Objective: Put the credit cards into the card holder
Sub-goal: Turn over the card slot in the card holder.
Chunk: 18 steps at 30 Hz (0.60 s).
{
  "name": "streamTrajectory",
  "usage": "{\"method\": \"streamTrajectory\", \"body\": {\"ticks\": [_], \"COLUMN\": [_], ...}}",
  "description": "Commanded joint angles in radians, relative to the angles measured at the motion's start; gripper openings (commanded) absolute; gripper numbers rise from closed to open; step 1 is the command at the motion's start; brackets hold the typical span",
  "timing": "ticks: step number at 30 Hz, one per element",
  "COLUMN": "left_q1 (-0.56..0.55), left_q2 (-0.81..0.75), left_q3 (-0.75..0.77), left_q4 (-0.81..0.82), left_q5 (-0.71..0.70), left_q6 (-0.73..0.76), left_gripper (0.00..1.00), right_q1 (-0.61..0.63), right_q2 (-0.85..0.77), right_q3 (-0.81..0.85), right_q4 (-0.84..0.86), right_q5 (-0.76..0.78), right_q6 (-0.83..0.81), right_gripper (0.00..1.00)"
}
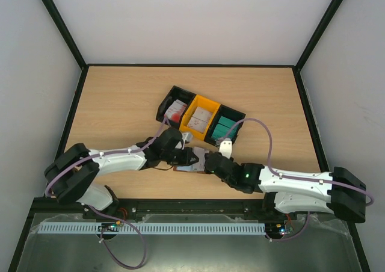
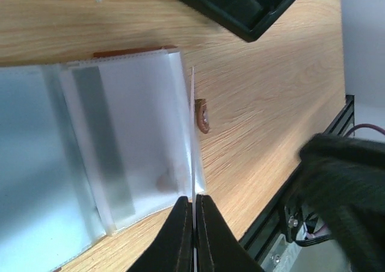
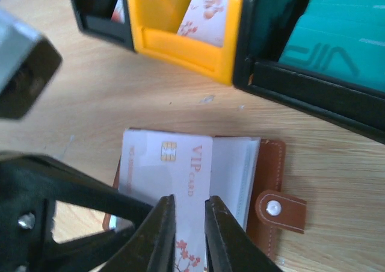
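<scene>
Left claw point(image 2: 194, 201) is clenched on a clear pocket leaf of the card holder point(image 3: 272, 163). The holder lies open on the bench point(image 3: 78, 103), near the yellow bin point(image 3: 180, 46). Right claw point(image 3: 189, 203) stands slightly parted over a white credit card point(image 3: 162, 163) that rests on the holder's pockets.

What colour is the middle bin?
The middle bin is yellow; right wrist view shows it best.

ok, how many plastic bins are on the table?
3, side by side in a row mid-table: a black bin at the left end, a yellow bin in the middle, a second black bin at the right end. None appears hidden.
</scene>
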Motion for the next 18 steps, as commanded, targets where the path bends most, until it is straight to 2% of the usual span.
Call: {"method": "streamTrajectory", "body": {"ticks": [1, 7, 11, 18], "left_q1": [0.027, 0.093, 0.108, 0.130], "left_q2": [-0.084, -0.206, -0.206, -0.166], "left_q3": [0.010, -0.049, -0.091, -0.123], "left_q4": [-0.026, -0.089, -0.063, -0.041], "left_q5": [0.009, -0.045, -0.025, -0.021], "left_q6": [0.004, 0.009, 0.013, 0.033], "left_gripper": [0.03, 0.03, 0.03, 0.02], "right_q1": [-0.024, -0.033, -0.042, -0.042], "right_q2": [0.048, 0.117, 0.180, 0.330], "right_q3": [0.024, 0.019, 0.017, 0.061], "right_q4": [0.022, -0.014, -0.037, -0.116], "right_q5": [-0.156, -0.175, -0.172, -0.144], "right_q6": [-0.105, -0.065, -0.057, -0.050], "right_gripper": [0.16, 0.15, 0.15, 0.22]}}
